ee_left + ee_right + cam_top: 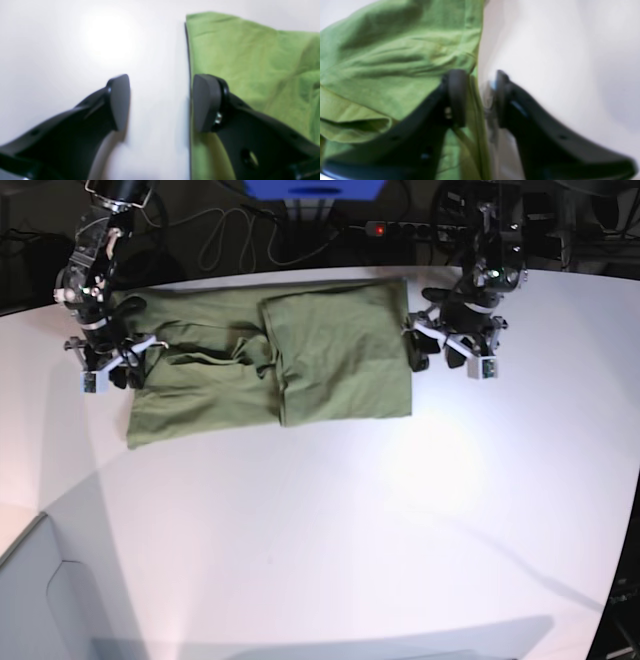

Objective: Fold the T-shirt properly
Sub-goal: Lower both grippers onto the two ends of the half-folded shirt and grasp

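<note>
Closest to the lens in the left wrist view, two black pads [120, 102] of the left pincer [161, 103] are seen spread wide, with nothing held between them. One pad is set over the bare white counter [62, 50], the other just over the straight edge of the T-shirt [250, 62]. In the right wrist view the picture is blurred, but the right pincer [480, 97] is seen drawn narrow, with a hem-like edge of the green cloth running up between its pads; whether the cloth is actually pinched cannot be told.

From the base view, the T-shirt [270, 365] is laid flat along the far side of the counter [350, 530], olive-green and slightly wrinkled. One portion is seen doubled over the middle, giving a raised panel with a straight crease down the centre; the other portion is bunched into soft ridges. The right pincer [105, 365] is placed at the shirt's edge on this view's left, the left pincer [445, 350] at the edge on this view's right. Beyond the counter's far rim, a power strip [400, 228] with a red light and loose cables [220, 230] are seen against the dark floor.
</note>
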`<state>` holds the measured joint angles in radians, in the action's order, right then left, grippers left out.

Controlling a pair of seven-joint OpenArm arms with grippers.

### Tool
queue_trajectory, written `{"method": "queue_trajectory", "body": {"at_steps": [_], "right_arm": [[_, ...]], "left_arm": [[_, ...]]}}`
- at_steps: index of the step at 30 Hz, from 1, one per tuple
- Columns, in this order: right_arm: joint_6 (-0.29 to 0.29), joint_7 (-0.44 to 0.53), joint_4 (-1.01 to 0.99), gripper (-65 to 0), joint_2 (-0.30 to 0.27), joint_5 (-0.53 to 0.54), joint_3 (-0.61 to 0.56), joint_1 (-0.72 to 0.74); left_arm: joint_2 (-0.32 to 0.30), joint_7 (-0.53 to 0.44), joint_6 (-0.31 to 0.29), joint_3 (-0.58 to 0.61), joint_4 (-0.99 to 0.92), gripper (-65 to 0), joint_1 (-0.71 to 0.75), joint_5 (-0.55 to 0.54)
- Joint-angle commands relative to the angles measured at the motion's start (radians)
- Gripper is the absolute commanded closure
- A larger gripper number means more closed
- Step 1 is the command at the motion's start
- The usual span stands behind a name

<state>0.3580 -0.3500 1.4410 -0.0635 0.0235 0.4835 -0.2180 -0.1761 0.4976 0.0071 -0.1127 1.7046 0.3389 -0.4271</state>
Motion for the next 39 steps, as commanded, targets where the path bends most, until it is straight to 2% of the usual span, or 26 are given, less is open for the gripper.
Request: {"method": "queue_trajectory", "body": {"at_steps": [1,3,4,9,12,15,18,21,23,33,39], "right_arm": [[0.005,-0.088,0.004,-8.4,0.000,-0.027,-0.004,-0.014],[0.005,-0.091,0.017,-0.8,0.001,-0.029,-0.004,-0.019],[0.005,-0.091,0.024,0.0,0.001,-0.029,-0.004,-0.025],[0.005,-0.091,0.030,-4.1,0.000,-0.029,-0.041,-0.030],[0.005,-0.093,0.030,-12.3,0.000,-0.029,-0.041,-0.030],[0.005,-0.093,0.031,-28.1,-0.002,-0.027,-0.033,-0.030],[0.005,-0.093,0.053,-39.6,-0.006,-0.026,-0.032,-0.028],[0.005,-0.093,0.097,-47.8,-0.006,-0.026,-0.032,-0.028],[0.005,-0.093,0.125,-50.4,-0.006,-0.026,-0.032,-0.028],[0.005,-0.093,0.249,-50.7,0.001,-0.024,-0.036,-0.028],[0.006,-0.094,0.240,-50.7,0.014,0.039,-0.039,-0.028]], "left_arm": [[0.008,-0.024,-0.006,0.003,0.012,-38.3,-0.014,-0.008],[0.022,-0.023,-0.006,-0.002,0.012,-38.3,-0.019,-0.008],[0.025,-0.021,-0.006,0.001,0.012,-38.3,-0.022,-0.008],[0.033,-0.020,-0.006,0.001,0.012,-38.3,-0.025,-0.006],[0.045,-0.020,-0.006,0.001,0.012,-38.3,-0.025,-0.006],[0.043,-0.018,-0.006,0.003,0.012,-38.3,-0.025,-0.006],[0.042,-0.018,-0.006,0.003,0.012,-38.3,-0.024,-0.006],[0.042,-0.018,-0.006,0.003,0.012,-38.3,-0.024,-0.006],[0.042,-0.018,-0.006,0.003,0.012,-38.3,-0.024,-0.006],[0.043,-0.018,-0.006,0.003,0.012,-38.3,-0.016,-0.006],[0.045,-0.018,-0.006,0.003,0.010,-38.3,-0.016,-0.006]]}}
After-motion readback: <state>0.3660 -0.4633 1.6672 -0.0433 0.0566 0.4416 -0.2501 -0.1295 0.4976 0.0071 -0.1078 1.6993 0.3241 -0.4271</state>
